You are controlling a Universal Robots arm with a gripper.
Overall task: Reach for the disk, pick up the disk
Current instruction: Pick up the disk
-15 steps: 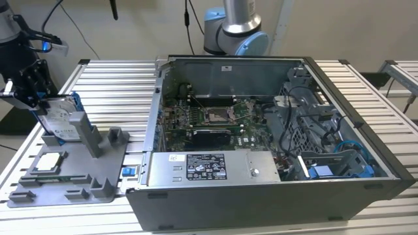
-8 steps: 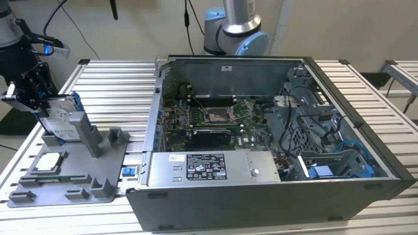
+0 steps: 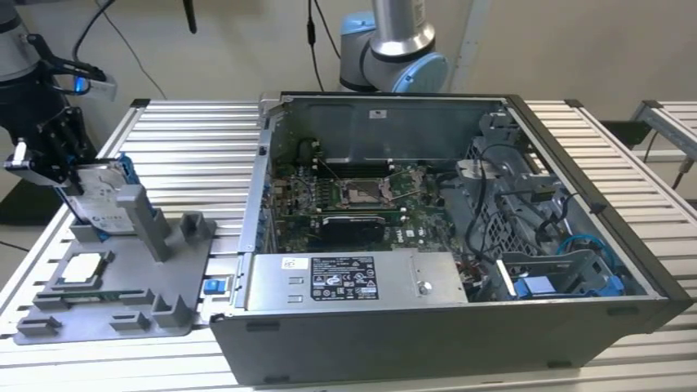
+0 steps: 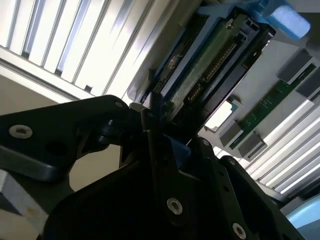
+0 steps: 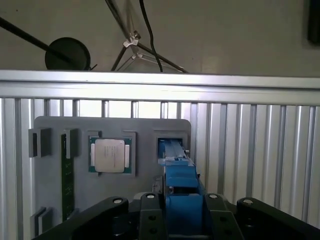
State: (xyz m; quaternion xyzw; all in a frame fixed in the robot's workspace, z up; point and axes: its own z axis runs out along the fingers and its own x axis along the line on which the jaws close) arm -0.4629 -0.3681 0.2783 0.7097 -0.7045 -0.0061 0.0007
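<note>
Inside the end effector (image 3: 68, 173), apparently gripped, the disk (image 3: 101, 200) stands upright.

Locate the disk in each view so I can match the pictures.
Exterior view: disk stands upright in the grey tray at the exterior view's left, gripped by the hand.
First wrist view: disk edge-on, running from the tray's slot into the hand, beside the chip.
Second wrist view: disk edge-on, circuit side showing, just beyond the hand.
Shared landmark: the tray.
</note>
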